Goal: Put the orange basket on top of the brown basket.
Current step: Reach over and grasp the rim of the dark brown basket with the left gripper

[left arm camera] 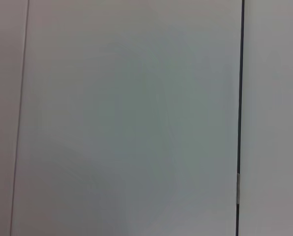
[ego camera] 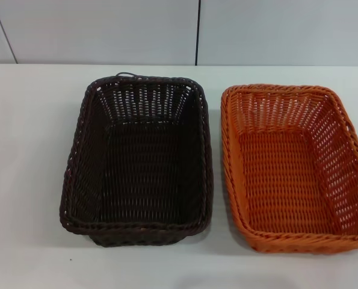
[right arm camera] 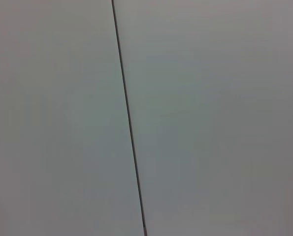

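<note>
The 2 baskets sit side by side on the white surface (ego camera: 28,180) in the head view, both upright with their open tops facing up. The brown basket (ego camera: 139,159) lies near the middle, toward the robot's left, and the orange basket (ego camera: 296,168) lies on the robot's right, its far side running off the edge of the view. Their long rims run just beside each other with a narrow strip of surface showing between them, so they appear apart rather than touching, though at the near corners the gap is too thin to judge with certainty. Both baskets are empty inside. Behind the surface stands a pale panelled wall (ego camera: 106,30) with dark vertical seams. Neither claw shows in any view: the left wrist view and the right wrist view each take in only the pale wall and a seam, but both claws are open.
</note>
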`<move>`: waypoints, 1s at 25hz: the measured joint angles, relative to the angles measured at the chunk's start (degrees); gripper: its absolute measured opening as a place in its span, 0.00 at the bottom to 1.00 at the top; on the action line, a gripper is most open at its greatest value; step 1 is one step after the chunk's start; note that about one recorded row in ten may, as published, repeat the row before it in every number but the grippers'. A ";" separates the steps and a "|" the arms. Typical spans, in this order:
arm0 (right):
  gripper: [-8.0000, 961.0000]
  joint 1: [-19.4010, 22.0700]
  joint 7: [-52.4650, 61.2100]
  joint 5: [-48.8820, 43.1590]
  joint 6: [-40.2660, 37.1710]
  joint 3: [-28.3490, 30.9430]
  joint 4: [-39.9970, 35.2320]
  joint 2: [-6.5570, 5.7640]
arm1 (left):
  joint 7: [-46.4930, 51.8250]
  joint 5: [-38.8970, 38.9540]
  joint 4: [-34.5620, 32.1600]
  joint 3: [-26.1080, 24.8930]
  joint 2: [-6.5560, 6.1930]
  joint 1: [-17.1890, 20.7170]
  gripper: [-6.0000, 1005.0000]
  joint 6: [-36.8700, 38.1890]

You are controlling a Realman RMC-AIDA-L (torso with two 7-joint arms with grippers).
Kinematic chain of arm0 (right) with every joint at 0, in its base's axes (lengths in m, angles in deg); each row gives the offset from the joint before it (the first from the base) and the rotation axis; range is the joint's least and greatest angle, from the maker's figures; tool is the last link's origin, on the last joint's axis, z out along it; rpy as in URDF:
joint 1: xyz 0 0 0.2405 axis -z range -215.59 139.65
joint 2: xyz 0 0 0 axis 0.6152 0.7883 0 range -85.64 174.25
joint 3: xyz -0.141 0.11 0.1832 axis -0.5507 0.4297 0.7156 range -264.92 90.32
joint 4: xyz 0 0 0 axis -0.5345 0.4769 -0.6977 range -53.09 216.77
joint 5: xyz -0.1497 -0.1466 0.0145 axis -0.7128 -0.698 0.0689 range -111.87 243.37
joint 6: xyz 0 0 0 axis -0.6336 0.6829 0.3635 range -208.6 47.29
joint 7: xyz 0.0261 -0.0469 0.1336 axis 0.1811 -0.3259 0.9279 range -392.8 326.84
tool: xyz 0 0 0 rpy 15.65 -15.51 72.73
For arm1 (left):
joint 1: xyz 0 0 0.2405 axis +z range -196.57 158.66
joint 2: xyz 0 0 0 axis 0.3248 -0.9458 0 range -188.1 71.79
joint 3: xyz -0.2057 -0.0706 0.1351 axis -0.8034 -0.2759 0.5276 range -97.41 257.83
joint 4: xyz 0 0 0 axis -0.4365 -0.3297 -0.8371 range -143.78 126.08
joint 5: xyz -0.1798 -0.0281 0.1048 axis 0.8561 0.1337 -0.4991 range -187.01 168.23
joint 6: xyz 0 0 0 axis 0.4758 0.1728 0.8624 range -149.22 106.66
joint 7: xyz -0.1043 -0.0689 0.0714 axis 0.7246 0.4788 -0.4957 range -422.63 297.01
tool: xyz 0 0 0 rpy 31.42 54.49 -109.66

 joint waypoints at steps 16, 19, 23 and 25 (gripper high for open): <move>0.85 -0.63 0.00 -0.13 -0.33 0.01 0.09 -0.18 | 0.00 -2.77 9.01 -0.28 -3.13 0.76 0.79 -10.89; 0.85 -0.88 0.00 -0.16 -0.84 0.00 0.09 -0.22 | -0.26 -6.95 27.65 -2.35 -9.71 3.22 0.79 -32.50; 0.85 -1.08 0.00 0.09 -1.15 0.12 0.92 -0.27 | -4.10 -16.73 50.42 -13.50 -9.91 6.55 0.78 -64.68; 0.85 -1.10 0.00 0.08 -1.42 0.23 1.00 -0.26 | -6.46 -18.06 54.88 -16.55 -8.66 6.95 0.77 -72.86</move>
